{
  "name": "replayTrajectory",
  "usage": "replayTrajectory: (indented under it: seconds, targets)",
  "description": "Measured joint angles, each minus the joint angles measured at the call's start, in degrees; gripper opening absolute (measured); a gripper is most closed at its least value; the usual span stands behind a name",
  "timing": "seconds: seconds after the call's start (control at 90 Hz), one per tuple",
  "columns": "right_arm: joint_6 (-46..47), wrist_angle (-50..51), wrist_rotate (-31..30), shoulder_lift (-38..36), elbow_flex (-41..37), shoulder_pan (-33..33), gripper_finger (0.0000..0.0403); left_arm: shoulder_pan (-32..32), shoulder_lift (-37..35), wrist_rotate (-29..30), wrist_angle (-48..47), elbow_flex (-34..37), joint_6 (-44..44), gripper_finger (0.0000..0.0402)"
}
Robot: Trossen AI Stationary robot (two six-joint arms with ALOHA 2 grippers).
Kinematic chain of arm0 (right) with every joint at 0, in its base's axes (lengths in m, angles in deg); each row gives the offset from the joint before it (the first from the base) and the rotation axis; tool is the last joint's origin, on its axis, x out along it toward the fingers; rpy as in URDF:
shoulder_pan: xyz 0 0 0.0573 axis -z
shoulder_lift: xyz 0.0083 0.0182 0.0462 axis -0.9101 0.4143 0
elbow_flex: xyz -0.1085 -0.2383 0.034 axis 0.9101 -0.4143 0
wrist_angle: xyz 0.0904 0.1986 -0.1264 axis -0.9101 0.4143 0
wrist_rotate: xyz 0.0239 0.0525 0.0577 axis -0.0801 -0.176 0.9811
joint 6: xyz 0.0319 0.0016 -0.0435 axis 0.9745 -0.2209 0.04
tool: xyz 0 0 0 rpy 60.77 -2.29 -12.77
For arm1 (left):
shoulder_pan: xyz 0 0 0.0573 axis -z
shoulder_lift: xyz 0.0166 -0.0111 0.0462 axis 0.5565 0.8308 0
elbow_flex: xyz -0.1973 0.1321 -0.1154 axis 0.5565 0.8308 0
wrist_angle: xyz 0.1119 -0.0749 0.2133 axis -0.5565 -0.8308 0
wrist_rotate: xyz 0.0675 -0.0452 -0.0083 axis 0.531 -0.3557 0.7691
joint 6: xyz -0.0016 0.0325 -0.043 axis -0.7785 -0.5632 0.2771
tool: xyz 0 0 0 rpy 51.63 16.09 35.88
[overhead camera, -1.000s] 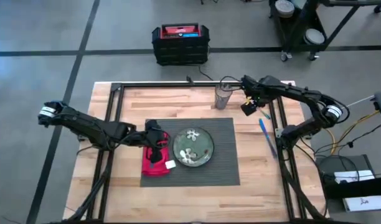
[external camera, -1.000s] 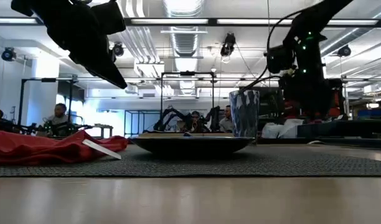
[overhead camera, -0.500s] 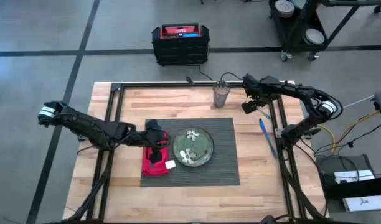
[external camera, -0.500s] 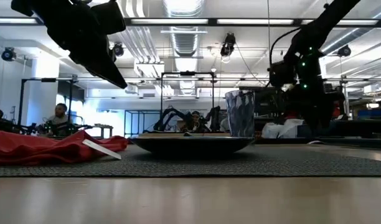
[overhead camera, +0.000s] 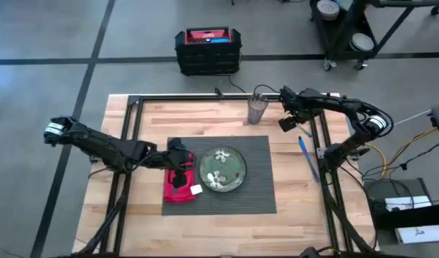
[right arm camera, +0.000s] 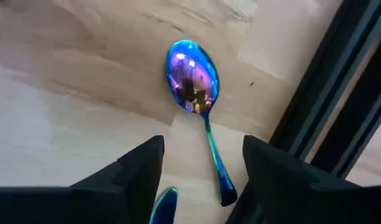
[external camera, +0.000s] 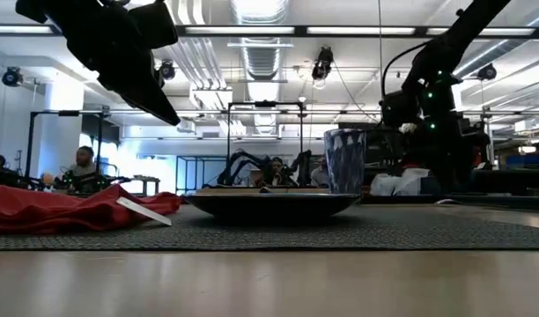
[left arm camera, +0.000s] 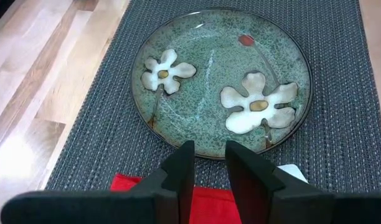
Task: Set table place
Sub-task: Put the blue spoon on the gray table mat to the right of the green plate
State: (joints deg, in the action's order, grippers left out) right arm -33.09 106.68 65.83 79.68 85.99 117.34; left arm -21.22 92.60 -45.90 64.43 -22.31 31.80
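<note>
A dark grey placemat point(overhead camera: 259, 193) lies mid-table on the wood table point(overhead camera: 148, 118). On it rests a green flower-patterned plate point(overhead camera: 221, 169). A crumpled red napkin point(overhead camera: 178, 188) lies on the mat's left edge. A clear glass point(overhead camera: 257, 109) stands upright beyond the mat's far edge. My left gripper point(left arm camera: 210, 162) hangs above the napkin, fingers a narrow gap apart and nothing between them. My right gripper point(right arm camera: 203, 168) hovers open, right of the glass, over an iridescent blue-purple spoon point(right arm camera: 192, 78) lying flat on the wood. A blue utensil point(overhead camera: 308, 154) lies right of the mat.
Black frame rails point(overhead camera: 321, 143) cross the table's right side close to the utensils, and others point(overhead camera: 126, 136) run along the left. A black-and-red case point(overhead camera: 207, 49) sits on the floor beyond the far edge. People sit in the room behind point(external camera: 80, 167).
My right gripper has sunk a little beside the glass, over the spoon.
</note>
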Motion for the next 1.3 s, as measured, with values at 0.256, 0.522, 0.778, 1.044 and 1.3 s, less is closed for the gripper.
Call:
replayTrajectory:
  seconds: [0.256,0.522,0.778,1.044,1.3]
  targets:
    - [2.4,-2.7,0.1,0.0,-0.5,0.4,0.0207,0.0,0.0,0.0,0.0,0.0,0.0,0.0077]
    - [3.9,-6.8,0.2,0.0,-2.9,0.4,0.0188,0.0,0.0,0.0,0.0,0.0,0.0,0.0077]
    - [4.5,-10.0,0.2,1.6,-4.9,0.4,0.0168,0.0,0.0,0.0,0.2,0.0,0.0,0.0077]
    - [3.8,-10.8,0.5,3.8,-4.7,0.3,0.0136,0.0,0.0,0.0,0.4,0.0,0.0,0.0077]
    - [2.7,-10.8,1.7,3.9,-4.7,0.3,0.0058,0.0,0.0,0.0,0.4,0.0,0.0,0.0077]
